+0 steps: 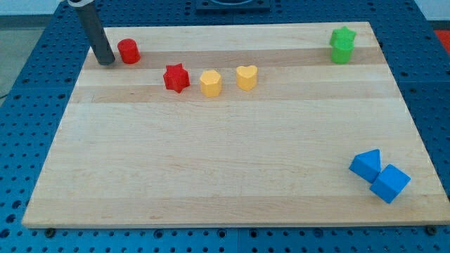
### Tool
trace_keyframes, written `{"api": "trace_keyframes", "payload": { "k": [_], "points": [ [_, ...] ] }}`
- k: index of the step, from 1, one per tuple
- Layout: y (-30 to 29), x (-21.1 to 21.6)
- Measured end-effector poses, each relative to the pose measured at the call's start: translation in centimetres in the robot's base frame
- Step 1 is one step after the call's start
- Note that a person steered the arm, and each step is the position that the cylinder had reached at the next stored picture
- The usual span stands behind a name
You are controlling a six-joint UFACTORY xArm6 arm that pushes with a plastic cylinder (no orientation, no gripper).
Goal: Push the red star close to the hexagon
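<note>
So my tip (105, 62) sits just left of the red cylinder (129, 51), gripping nothing. Red star (176, 78) is just beside the yellow hexagon (210, 83), yellow heart (246, 77) beyond it.

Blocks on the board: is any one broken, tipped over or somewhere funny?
Nothing stands out. No block looks broken or off the board. My tip sits just left of the red cylinder. The red star is right beside the yellow hexagon, then the yellow heart. Green blocks and blue blocks huddle in corners.
</note>
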State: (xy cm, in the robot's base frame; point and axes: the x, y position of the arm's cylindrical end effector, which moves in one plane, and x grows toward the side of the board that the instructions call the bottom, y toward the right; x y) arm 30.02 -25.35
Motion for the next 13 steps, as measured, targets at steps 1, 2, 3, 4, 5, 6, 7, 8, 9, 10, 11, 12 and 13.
{"api": "trace_keyframes", "payload": {
  "k": [1, 2, 3, 4, 5, 6, 7, 8, 9, 10, 11, 12, 13],
  "points": [
    [3.3, 6.2],
    [7.1, 8.1],
    [8.9, 8.1],
    [13.6, 8.7],
    [13.6, 8.7],
    [13.6, 8.7],
    [12.2, 8.7],
    [9.4, 8.3],
    [9.6, 5.2],
    [9.7, 5.2],
    [12.8, 5.1],
    [12.8, 5.1],
    [12.8, 5.8]
  ]
}}
